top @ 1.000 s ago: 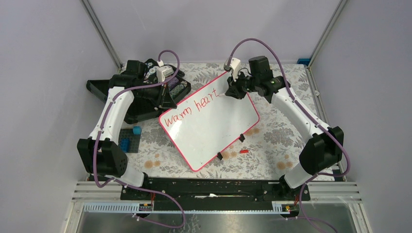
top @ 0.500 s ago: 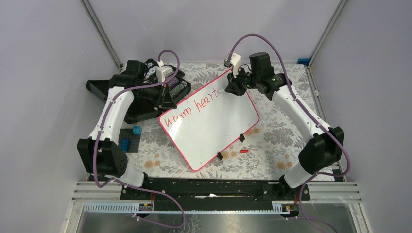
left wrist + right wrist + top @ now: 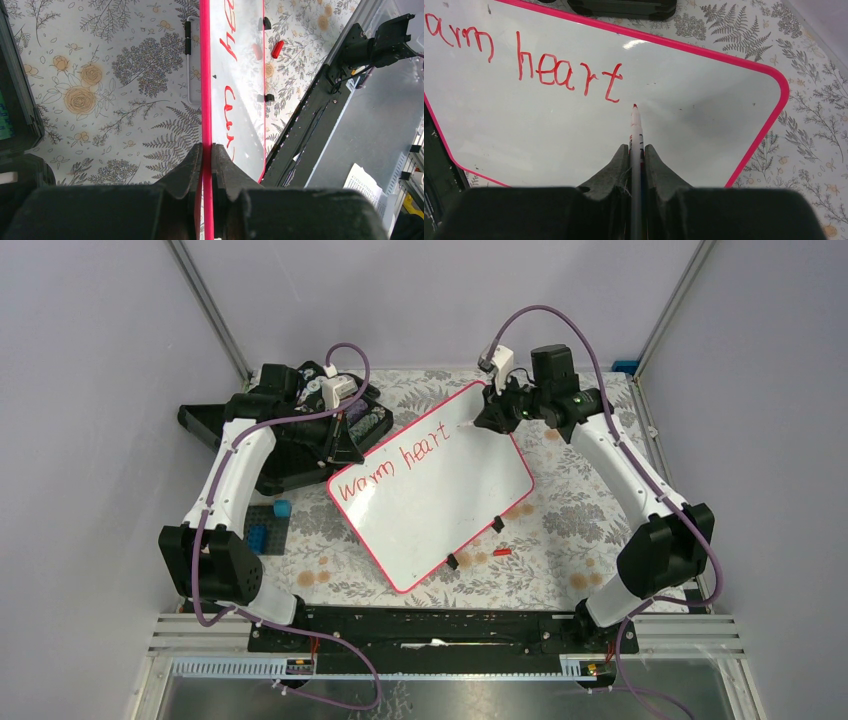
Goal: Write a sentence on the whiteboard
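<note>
Whiteboard (image 3: 440, 495) is held up at a slant over the floral table (image 3: 570, 510), skewed, with a pink rim. Sentence (image 3: 569, 70) reads "Warm heart" in red along the board's far-left side. Right claw (image 3: 636, 150) is clenched on a red marker (image 3: 635, 125), its tip just right of the last "t"; contact with the board unclear. Right arm is stretched far forward, wrist angled down over the board's far corner. Left claw (image 3: 206, 147) pinches the board's rim at its left edge. Left arm reaches forward, elbow bent.
</note>
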Robot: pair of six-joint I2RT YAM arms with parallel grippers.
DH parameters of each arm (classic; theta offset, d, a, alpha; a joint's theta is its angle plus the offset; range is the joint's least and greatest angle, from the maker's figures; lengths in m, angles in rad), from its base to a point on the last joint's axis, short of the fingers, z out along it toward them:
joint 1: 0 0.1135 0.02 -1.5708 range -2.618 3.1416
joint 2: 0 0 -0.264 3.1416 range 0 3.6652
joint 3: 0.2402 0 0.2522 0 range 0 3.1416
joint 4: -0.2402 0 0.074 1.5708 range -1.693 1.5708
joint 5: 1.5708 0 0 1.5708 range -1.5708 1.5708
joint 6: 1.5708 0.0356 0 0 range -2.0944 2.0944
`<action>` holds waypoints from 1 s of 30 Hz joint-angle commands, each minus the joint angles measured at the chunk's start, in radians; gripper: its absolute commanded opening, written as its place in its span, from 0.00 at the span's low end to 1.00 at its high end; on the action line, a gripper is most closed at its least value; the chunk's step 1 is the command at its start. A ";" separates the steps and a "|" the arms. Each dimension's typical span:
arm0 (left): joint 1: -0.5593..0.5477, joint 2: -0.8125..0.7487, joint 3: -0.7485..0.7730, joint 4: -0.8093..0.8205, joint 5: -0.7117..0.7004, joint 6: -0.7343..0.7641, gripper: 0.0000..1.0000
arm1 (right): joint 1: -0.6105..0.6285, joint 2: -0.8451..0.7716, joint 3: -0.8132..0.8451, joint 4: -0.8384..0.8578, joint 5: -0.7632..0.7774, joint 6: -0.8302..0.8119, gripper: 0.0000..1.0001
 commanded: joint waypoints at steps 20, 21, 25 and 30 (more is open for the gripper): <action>-0.018 0.011 -0.024 -0.015 0.014 0.034 0.00 | -0.004 0.035 0.050 0.058 -0.061 0.070 0.00; -0.018 0.011 -0.024 -0.014 0.014 0.035 0.00 | -0.004 0.040 0.056 0.058 -0.063 0.072 0.00; -0.018 0.012 -0.024 -0.015 0.013 0.035 0.00 | -0.002 0.053 0.069 0.058 -0.049 0.074 0.00; -0.018 0.013 -0.026 -0.014 0.014 0.036 0.00 | -0.002 0.061 0.073 0.059 -0.033 0.072 0.00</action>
